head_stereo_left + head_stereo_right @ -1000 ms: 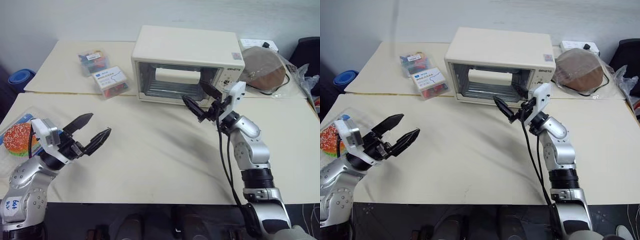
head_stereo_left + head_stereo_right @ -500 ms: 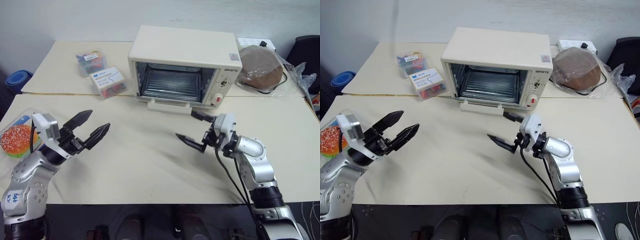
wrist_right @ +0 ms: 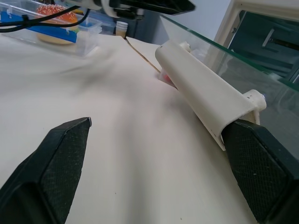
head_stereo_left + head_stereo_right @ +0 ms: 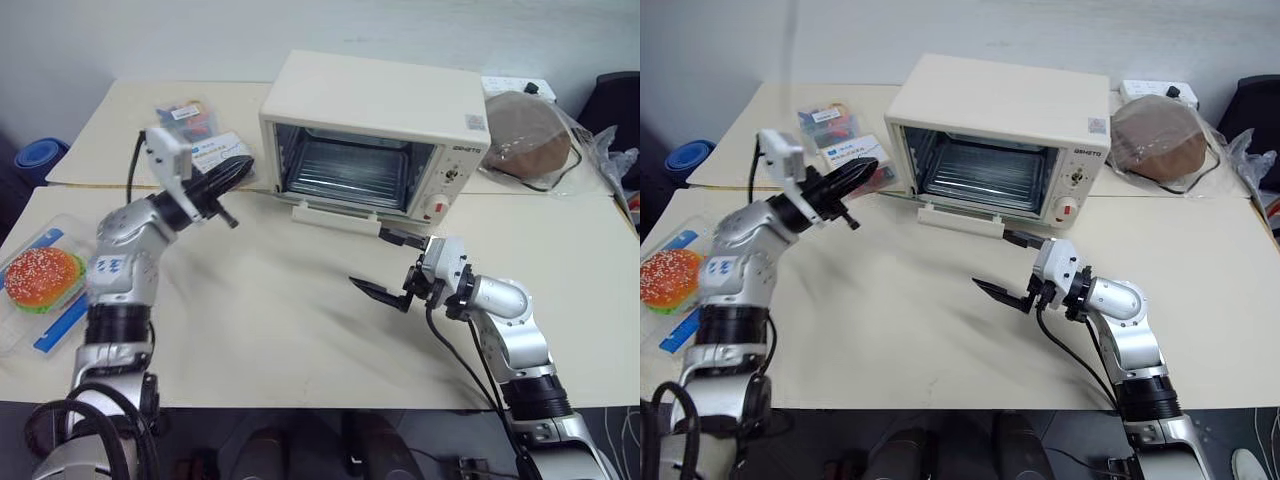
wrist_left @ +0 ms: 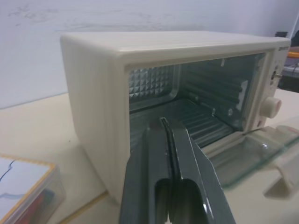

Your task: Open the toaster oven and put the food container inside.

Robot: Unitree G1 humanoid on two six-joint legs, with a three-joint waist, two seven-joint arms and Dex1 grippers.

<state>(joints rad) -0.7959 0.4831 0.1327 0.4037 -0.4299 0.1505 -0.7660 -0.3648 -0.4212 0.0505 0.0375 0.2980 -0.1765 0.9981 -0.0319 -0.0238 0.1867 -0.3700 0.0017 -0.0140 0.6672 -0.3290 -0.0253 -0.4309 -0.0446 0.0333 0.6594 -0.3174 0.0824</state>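
Left gripper risen, pinched empty, food container well behind

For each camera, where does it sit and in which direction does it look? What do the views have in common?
Left and right eye views: on the head, looking forward and down at the table; both arms show.
Left wrist view: on the left wrist, looking along the shut left gripper into the open toaster oven.
Right wrist view: on the right wrist, looking past the open right gripper over the table toward the food container.
Shared: all four show the toaster oven, its door partly down.
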